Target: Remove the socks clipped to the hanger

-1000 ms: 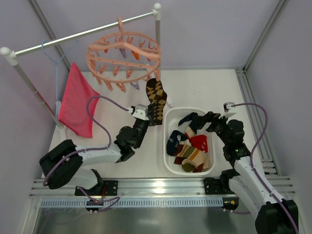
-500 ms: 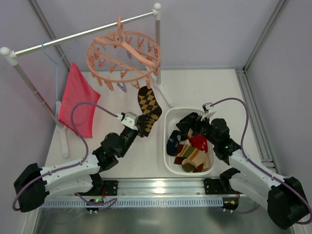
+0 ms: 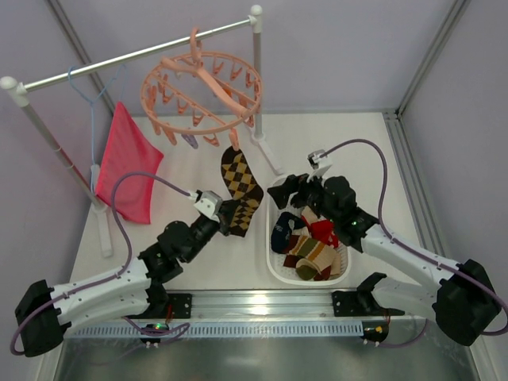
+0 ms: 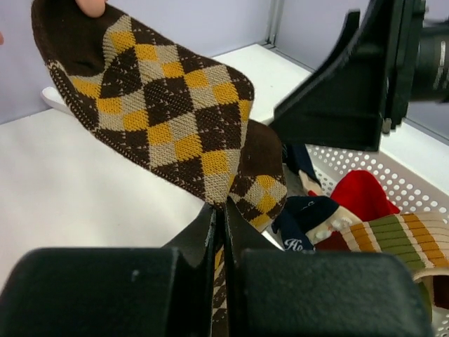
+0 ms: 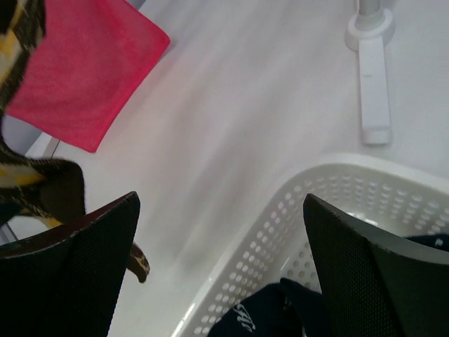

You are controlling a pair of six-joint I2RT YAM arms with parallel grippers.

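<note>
The salmon-pink ring hanger [image 3: 202, 87] hangs tilted from the rail at the back. One brown-tan diamond-patterned sock [image 3: 240, 185] is clipped to its near rim by the top end and stretches down toward me; it also shows in the left wrist view [image 4: 165, 119]. My left gripper [image 3: 229, 214] is shut on the sock's lower end [image 4: 220, 210]. My right gripper [image 3: 290, 189] is open and empty above the far left rim of the white basket [image 3: 274, 262]. Several socks lie in the basket: navy [image 3: 282, 232], red [image 3: 324, 232] and striped [image 3: 316, 258].
A large pink-red cloth [image 3: 125, 163] hangs on a light-blue wire hanger [image 3: 89, 91] at the left. The rail stands on white posts with feet [image 5: 372, 84] on the table. The basket rim also shows in the right wrist view [image 5: 280, 210].
My left gripper has pulled the diamond sock down and toward the near left, tilting the hanger. My right gripper has moved left over the basket's far left rim.
</note>
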